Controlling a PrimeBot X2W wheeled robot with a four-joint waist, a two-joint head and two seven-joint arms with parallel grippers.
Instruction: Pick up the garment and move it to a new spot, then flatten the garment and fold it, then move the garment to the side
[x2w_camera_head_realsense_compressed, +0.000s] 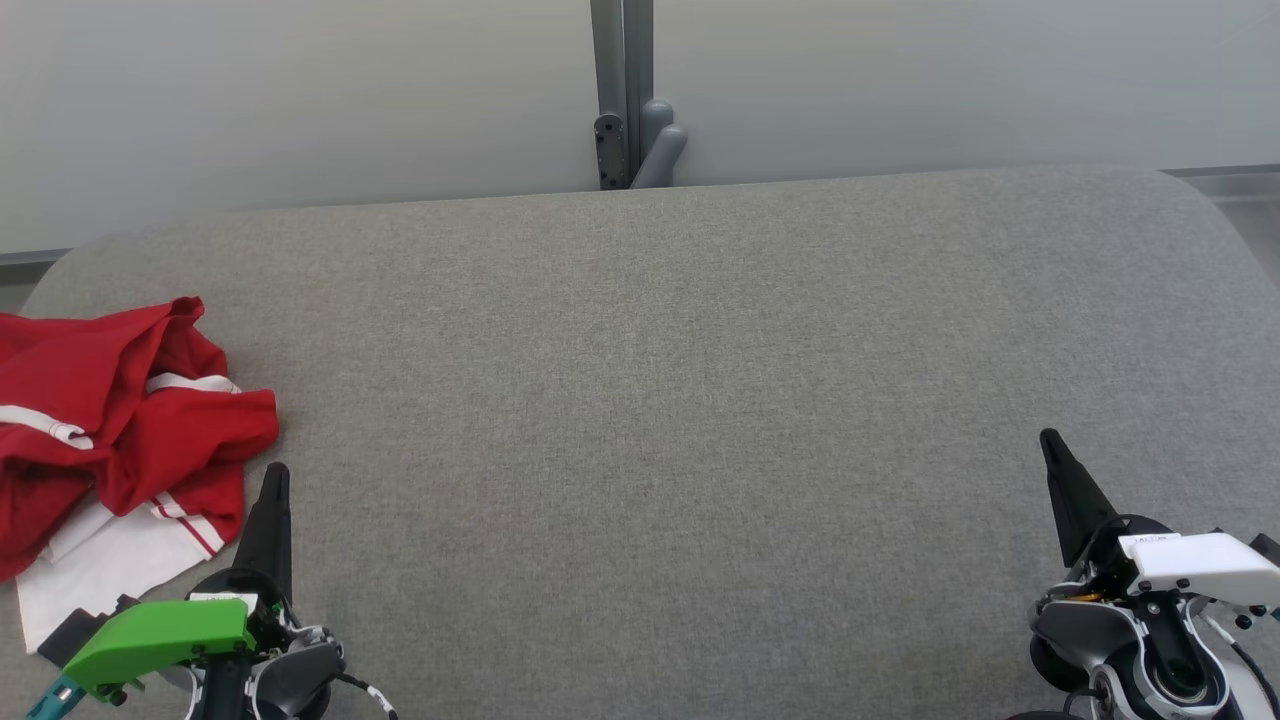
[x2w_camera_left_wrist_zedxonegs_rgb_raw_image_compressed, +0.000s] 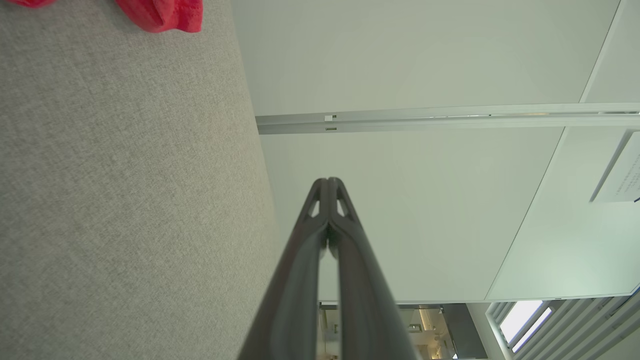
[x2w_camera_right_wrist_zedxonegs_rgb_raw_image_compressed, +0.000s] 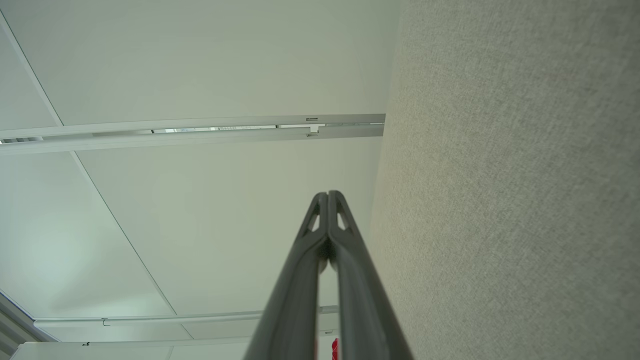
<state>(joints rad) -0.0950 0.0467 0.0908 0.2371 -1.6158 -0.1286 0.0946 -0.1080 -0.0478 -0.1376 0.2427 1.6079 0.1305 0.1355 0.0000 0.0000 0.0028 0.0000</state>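
Note:
The garment (x2w_camera_head_realsense_compressed: 110, 430) is a red and white piece with thin stripes, lying crumpled at the left edge of the grey fabric table (x2w_camera_head_realsense_compressed: 660, 400). A red corner of the garment (x2w_camera_left_wrist_zedxonegs_rgb_raw_image_compressed: 165, 15) shows at the top of the left wrist view. My left gripper (x2w_camera_head_realsense_compressed: 276, 472) is shut and holds nothing, its tip just right of the garment's lower edge. Far to the right, near the front of the table, my right gripper (x2w_camera_head_realsense_compressed: 1048, 438) is shut and holds nothing. In the wrist views, the left gripper (x2w_camera_left_wrist_zedxonegs_rgb_raw_image_compressed: 328, 180) and right gripper (x2w_camera_right_wrist_zedxonegs_rgb_raw_image_compressed: 328, 193) each show fingertips pressed together.
A pale wall panel (x2w_camera_head_realsense_compressed: 300, 90) runs behind the table, with a grey post and bracket (x2w_camera_head_realsense_compressed: 630, 110) at its middle. The table's far corners are rounded, and bare grey fabric stretches between the two grippers.

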